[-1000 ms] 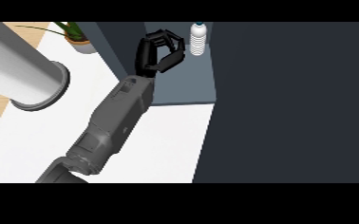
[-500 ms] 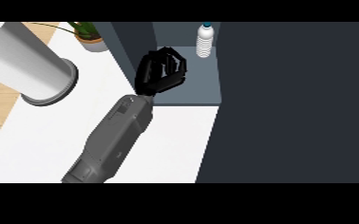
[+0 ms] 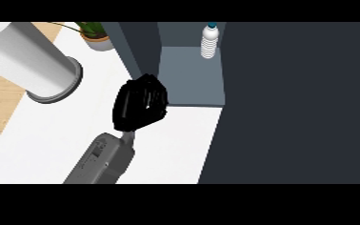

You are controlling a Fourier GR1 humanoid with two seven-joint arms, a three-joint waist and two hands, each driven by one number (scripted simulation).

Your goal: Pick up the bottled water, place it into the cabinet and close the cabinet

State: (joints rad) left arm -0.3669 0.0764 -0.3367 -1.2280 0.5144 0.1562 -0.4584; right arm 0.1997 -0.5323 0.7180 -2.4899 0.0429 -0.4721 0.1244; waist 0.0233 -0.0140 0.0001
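The bottled water (image 3: 209, 42), clear with a white label and blue cap, stands upright at the back of the open cabinet, on its grey floor (image 3: 190, 83). My left hand (image 3: 143, 102) is over the white counter, just in front of the cabinet's left front corner and well short of the bottle. I see the back of the hand. Its fingers are curled under and hold nothing. The right hand does not show.
A wide dark panel (image 3: 288, 100), likely the open cabinet door, fills the right side. A big grey cylinder (image 3: 38, 64) stands on the counter (image 3: 175, 143) at the left, and a potted plant (image 3: 95, 34) sits behind it.
My left hand has drawn back out of the cabinet towards me, and its fingers have curled in. The bottle stays standing inside.
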